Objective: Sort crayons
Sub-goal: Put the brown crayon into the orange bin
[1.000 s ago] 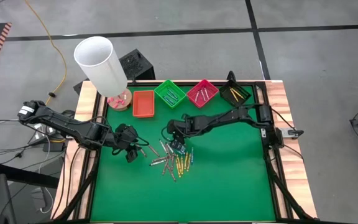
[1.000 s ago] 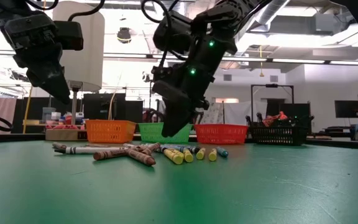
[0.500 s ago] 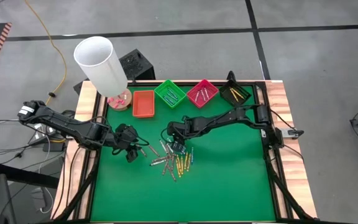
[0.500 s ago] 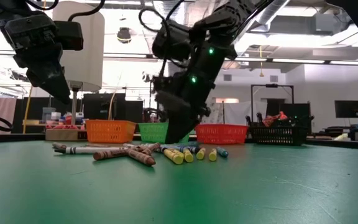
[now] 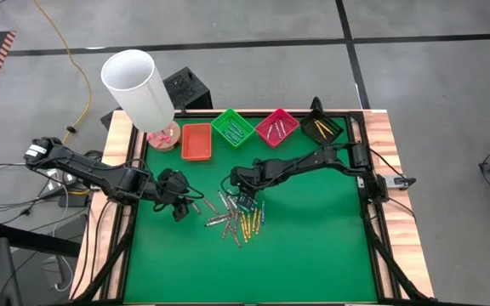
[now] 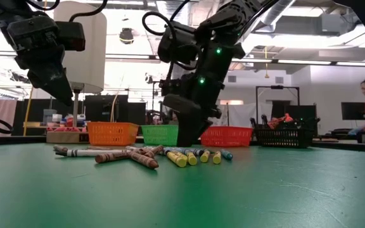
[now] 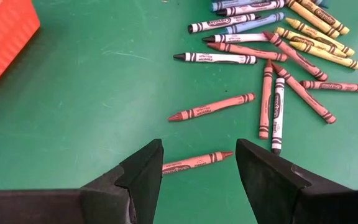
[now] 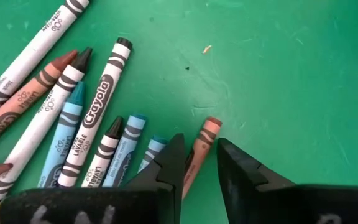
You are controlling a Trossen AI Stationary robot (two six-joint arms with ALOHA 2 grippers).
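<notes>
Straddling a peach crayon (image 8: 199, 154) with right gripper (image 8: 197, 163) fingers narrowly parted, unclosed, ready to pinch; left gripper (image 7: 197, 167) open above another.

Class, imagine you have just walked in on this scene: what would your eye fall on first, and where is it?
Probably the heap of crayons scattered mid-table on the green mat, with the right claw down at its edge, fingers astride a brownish crayon. Next, the row of coloured trays along the far edge and the tall white cylinder at the far-left corner.
</notes>
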